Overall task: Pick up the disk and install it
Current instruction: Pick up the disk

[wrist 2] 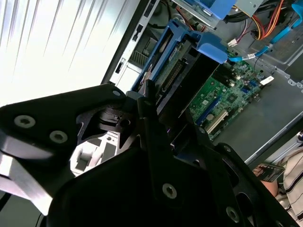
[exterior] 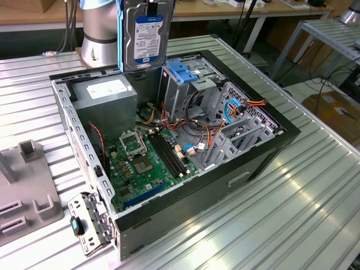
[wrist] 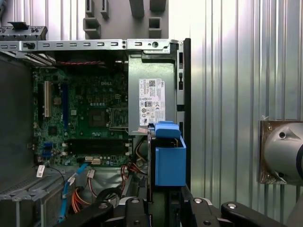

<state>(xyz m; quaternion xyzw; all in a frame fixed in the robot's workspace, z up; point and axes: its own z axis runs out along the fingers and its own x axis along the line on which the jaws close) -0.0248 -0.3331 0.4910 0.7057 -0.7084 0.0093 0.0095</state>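
The disk (exterior: 145, 36), a grey-metal drive with a blue-and-white label and bright blue carrier rails, hangs upright above the back of the open computer case (exterior: 264, 152). It is over the gap between the power supply (exterior: 107, 95) and the drive cage (exterior: 183, 70). My gripper (exterior: 151, 4) is shut on the disk's top edge. In both wrist views the disk (wrist: 169, 158) (wrist 2: 173, 66) shows edge-on below my black fingers (wrist: 142, 208) (wrist 2: 149, 101), clear of the case.
The grey drive cage carries a blue plastic latch. Loose orange, red and blue cables (exterior: 214, 126) lie between the cage and the motherboard (exterior: 143, 163). The arm's base (exterior: 98, 34) stands behind the case. A grey fixture (exterior: 28, 185) sits at the exterior view's left.
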